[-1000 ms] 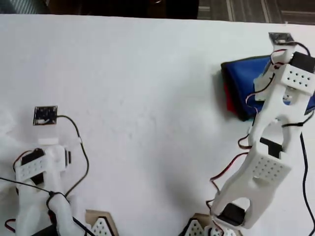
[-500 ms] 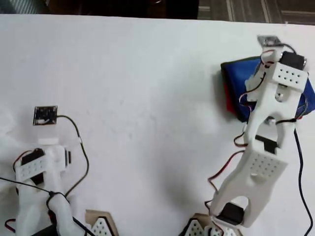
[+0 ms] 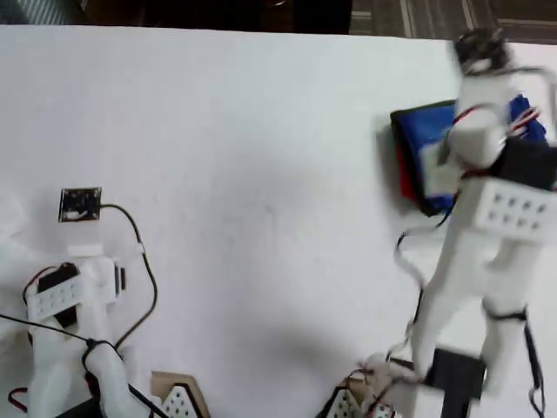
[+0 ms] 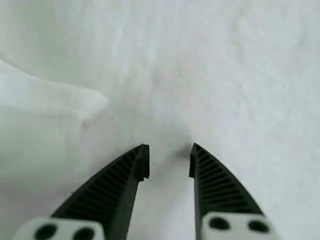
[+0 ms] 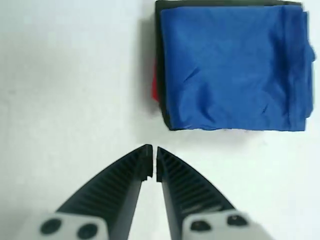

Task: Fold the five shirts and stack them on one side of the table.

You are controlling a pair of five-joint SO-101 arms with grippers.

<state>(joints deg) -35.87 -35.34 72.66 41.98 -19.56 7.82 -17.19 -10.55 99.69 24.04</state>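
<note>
At far right of the table [image 3: 261, 131] sits the shirt stack [image 3: 419, 148], folded, w/ the blue shirt [image 5: 232, 65] on top. A red sliver [image 5: 155, 90] and a dark layer [image 5: 161, 50] poke out on one side beneath it; can't count the layers, so can't say if all five are there. R gripper [image 5: 154, 162] hangs over bare table just beside the stack's edge, tips pinched nearly together w/ nothing btwn them. L gripper [image 4: 167, 160] is well apart at the other side, jaws moderately spread, empty, above plain white surface. Looks like the job is at the tidy-up stage, prob. squaring the pile. To do it well: keep the R tips closed so they work as a blunt pusher. Come in low and flat vs. the side where the red sticks out, and nudge gently so the layers slide flush w/o the blue top riding up or unfolding. The blue's opposite edge looks rumpled, so avoid dragging across it. When done, lift straight up before swinging away, so no fabric snags.
</note>
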